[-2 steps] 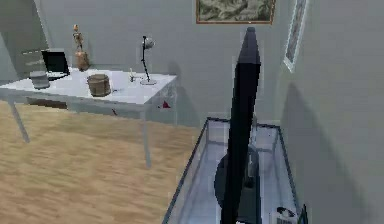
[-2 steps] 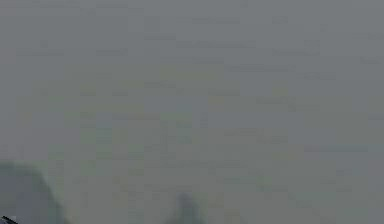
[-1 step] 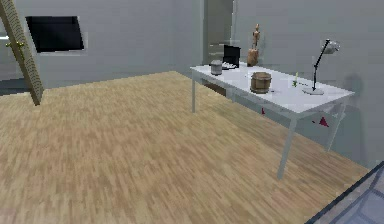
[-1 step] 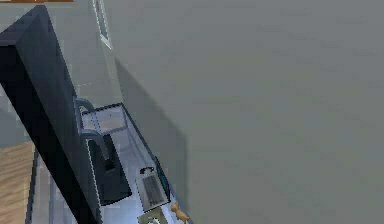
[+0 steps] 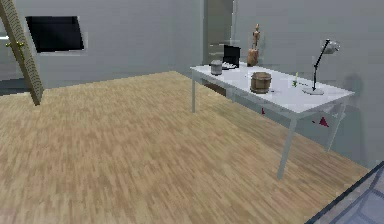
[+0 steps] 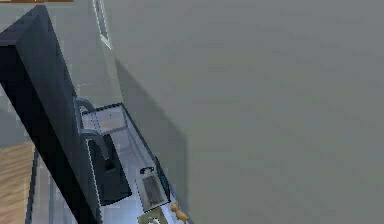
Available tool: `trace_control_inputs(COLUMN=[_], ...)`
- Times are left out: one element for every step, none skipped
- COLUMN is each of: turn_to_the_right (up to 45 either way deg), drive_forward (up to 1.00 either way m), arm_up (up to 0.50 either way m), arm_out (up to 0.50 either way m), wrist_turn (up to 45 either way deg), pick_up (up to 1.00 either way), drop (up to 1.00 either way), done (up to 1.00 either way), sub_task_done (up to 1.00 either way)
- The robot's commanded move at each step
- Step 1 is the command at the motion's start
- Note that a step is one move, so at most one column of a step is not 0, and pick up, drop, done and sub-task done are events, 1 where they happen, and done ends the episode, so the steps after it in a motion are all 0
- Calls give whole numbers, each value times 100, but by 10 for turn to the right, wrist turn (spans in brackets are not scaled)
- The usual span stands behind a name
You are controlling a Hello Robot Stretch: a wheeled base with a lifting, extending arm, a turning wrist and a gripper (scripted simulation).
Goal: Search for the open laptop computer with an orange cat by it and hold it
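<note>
An open laptop (image 5: 231, 56) with a dark screen stands at the far end of a white table (image 5: 300, 108) in the forward view's right half. Beside it are a grey pot (image 5: 216, 68) and a brown statuette (image 5: 256, 45). In the arm side view a pale desk surface (image 6: 120, 125) runs along a grey wall. On it lie the dark flat base of a monitor stand, a small grey keyboard-like thing (image 6: 150, 188) and a small orange blob (image 6: 180, 213) at the bottom edge.
The white table also carries a wooden bowl (image 5: 261, 81) and a desk lamp (image 5: 322, 60). A door (image 5: 22, 55) leans open at far left, with a dark panel (image 5: 55, 33) on the wall. Wooden floor lies ahead. A tall dark slab (image 6: 50, 120) stands close.
</note>
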Motion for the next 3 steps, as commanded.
trace_control_inputs(turn_to_the_right=[0, 0, 0], drive_forward=[0, 0, 0], arm_up=[26, 0, 0], arm_out=[0, 16, 0], wrist_turn=[0, 0, 450], pick_up=[0, 0, 0], drop=[0, 0, 0], done=[0, 0, 0], sub_task_done=[0, 0, 0])
